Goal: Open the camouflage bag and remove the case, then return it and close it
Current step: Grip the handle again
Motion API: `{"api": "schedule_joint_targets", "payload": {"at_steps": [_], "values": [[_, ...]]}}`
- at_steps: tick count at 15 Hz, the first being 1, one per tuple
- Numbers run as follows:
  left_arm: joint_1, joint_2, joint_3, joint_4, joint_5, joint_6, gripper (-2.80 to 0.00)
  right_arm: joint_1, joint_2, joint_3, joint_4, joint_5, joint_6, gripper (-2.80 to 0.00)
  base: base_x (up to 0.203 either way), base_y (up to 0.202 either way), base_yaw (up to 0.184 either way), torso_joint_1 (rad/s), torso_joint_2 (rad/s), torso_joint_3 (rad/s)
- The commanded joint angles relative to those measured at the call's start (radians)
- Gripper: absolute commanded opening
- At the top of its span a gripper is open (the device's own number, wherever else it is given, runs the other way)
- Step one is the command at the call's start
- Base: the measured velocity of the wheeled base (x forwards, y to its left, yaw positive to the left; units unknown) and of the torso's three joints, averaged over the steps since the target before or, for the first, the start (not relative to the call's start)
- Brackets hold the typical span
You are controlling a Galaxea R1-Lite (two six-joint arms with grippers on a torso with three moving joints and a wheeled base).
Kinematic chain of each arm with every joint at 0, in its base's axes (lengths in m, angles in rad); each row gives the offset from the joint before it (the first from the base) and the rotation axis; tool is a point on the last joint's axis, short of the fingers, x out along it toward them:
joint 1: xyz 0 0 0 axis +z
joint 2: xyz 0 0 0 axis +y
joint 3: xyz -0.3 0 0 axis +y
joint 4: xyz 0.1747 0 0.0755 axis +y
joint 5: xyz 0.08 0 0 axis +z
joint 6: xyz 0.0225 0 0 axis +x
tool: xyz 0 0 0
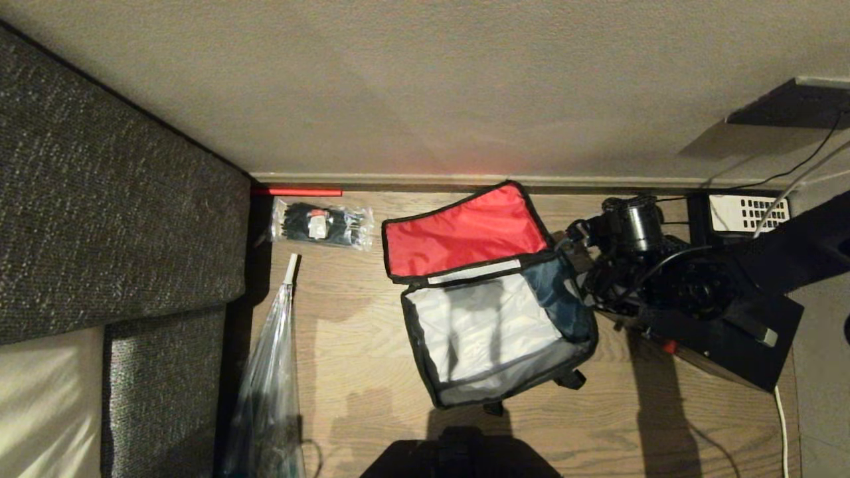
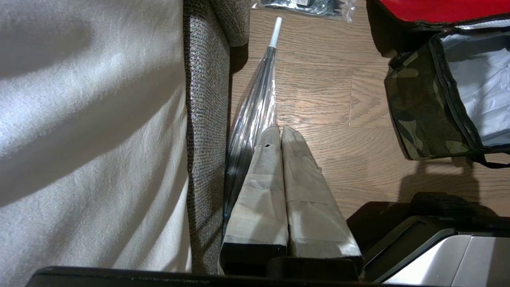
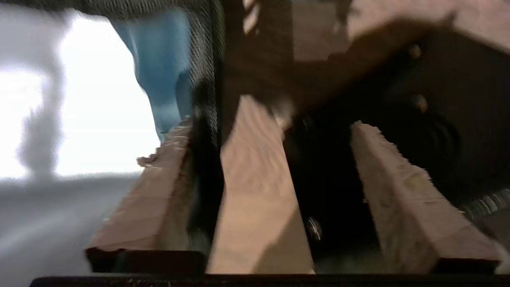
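The camouflage bag point(image 1: 491, 325) stands open on the wooden floor, its red-lined lid point(image 1: 465, 232) folded back against the wall. Its pale grey inside holds a dark blue item at its right end. The flat black case point(image 1: 744, 362) lies on the floor to the bag's right, with a red catch point(image 1: 669, 346) on its near edge, partly under my right arm point(image 1: 664, 279). My right gripper point(image 3: 267, 127) is open at the bag's right wall; the black rim point(image 3: 205, 159) runs between the fingers. My left gripper point(image 2: 281, 129) is shut and empty, parked high beside the sofa, left of the bag point(image 2: 422, 111).
A dark grey sofa point(image 1: 99, 199) fills the left side. A folded clear umbrella point(image 1: 272, 372) leans by it. A clear packet of black items point(image 1: 322, 226) lies near the wall. A black device with a white panel point(image 1: 747, 211) and cables sit at the back right.
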State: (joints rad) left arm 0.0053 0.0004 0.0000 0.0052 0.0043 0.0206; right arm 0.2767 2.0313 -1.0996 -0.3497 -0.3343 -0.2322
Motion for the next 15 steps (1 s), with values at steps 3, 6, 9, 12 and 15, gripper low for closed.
{"api": "schedule_joint_targets", "payload": {"at_steps": [3,6,9,12,15], "values": [[0.001,-0.002,0.003,0.001,0.0,0.001,-2.8,-0.011,-0.118,0.05,0.012,0.018,-0.004,0.0,0.0,0.0,0.0,0.0,0.0,0.0],[0.001,-0.002,0.002,0.0,0.0,0.0,-2.8,0.005,-0.165,0.118,0.038,0.089,-0.005,0.0,0.0,0.0,0.0,0.0,0.0,0.0],[0.001,-0.002,0.003,0.0,0.0,0.001,-2.8,0.025,-0.201,0.147,0.146,0.157,0.014,0.0,0.0,0.0,0.0,0.0,0.0,0.0],[0.001,-0.002,0.003,0.0,0.0,-0.001,-2.8,0.041,-0.188,0.173,0.16,0.165,0.03,0.0,0.0,0.0,0.0,0.0,0.0,0.0],[-0.001,-0.002,0.003,-0.001,0.0,0.001,-2.8,0.055,-0.156,0.094,0.153,0.22,0.112,0.0,0.0,0.0,0.0,0.0,0.0,0.0]]}}
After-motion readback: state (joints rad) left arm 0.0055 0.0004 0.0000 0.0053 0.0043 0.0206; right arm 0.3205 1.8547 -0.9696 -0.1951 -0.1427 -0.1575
